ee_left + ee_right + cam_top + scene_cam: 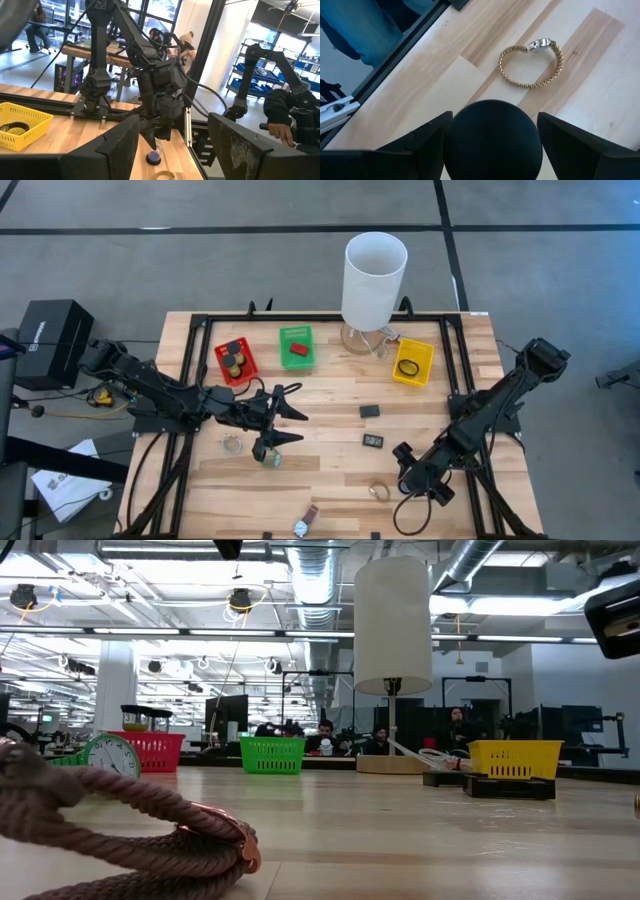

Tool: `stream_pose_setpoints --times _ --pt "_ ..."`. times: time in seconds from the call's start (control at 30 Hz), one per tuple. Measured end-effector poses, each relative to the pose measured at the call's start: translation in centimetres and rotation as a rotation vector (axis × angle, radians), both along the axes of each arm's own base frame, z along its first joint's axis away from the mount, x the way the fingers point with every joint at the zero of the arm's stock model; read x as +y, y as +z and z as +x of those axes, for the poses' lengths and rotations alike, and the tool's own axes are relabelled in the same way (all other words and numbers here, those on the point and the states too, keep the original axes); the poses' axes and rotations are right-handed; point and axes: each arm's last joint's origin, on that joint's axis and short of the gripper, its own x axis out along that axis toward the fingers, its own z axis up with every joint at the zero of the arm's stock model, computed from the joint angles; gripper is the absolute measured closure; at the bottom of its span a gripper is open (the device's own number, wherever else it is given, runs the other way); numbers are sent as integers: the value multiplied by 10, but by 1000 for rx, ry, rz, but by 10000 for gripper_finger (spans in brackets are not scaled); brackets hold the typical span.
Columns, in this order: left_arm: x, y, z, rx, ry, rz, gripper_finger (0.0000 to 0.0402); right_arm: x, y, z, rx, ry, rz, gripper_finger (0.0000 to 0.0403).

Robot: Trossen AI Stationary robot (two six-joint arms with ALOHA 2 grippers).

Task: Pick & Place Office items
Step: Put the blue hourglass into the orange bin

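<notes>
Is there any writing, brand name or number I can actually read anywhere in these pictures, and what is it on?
Nothing can be read for certain.
Black box beside the table, high view: a pale mark on its top, too small to read.
Green-rimmed clock, low view: dial marks too blurred to read.
Small black block on the table: a pale face, too small to read.
Wristwatch at the near edge: dial too small to read.
</notes>
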Motion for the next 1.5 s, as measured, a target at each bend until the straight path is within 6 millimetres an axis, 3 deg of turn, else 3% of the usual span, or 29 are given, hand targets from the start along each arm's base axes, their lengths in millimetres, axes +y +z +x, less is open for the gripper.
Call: stream_pose_setpoints --times 1.07,1.5 --pt "0 0 0 1 0 -1 170 -6 -1 6 4 -33 -4 125" --pt "0 0 0 0 0 -1 170 -6 -1 6 6 -31 -1 207"
